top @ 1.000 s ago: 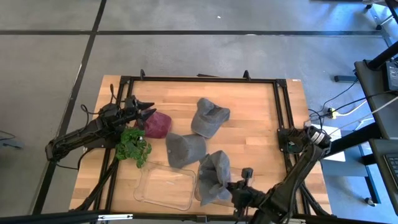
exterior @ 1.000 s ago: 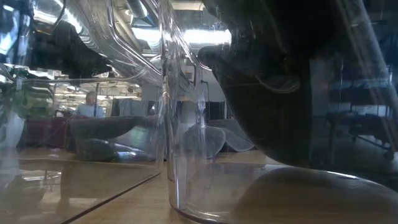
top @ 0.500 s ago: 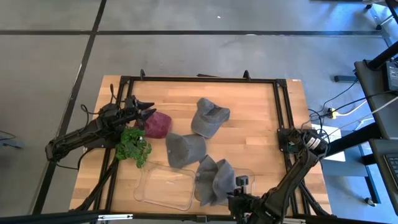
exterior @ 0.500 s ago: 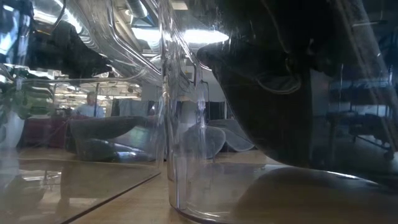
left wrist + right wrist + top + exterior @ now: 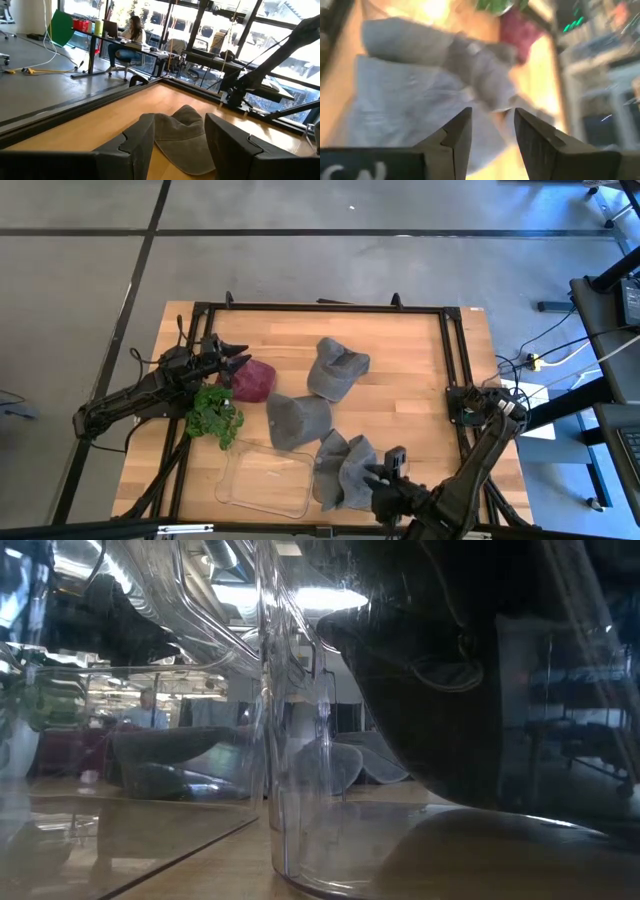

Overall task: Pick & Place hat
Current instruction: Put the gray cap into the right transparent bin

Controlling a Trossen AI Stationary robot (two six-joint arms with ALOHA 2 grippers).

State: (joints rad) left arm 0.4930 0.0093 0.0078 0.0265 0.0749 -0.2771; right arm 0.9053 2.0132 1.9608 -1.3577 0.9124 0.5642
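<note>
Three grey hats on the table. One hat (image 5: 345, 470) lies at the front edge, partly in a clear tray (image 5: 262, 480). Right gripper (image 5: 381, 476) spread, just beside it. Left gripper (image 5: 235, 355) spread, near left edge.

Even overhead light from above; the right wrist view is motion-blurred, the low view glare-streaked and dim.

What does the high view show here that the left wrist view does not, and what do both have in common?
Only the high view shows the right gripper open beside the gray hat at the clear tray, plus the maroon hat and green plant. Only the left wrist view shows a seated person at a desk in the room beyond. Both show the wooden table and the far gray cap.
</note>
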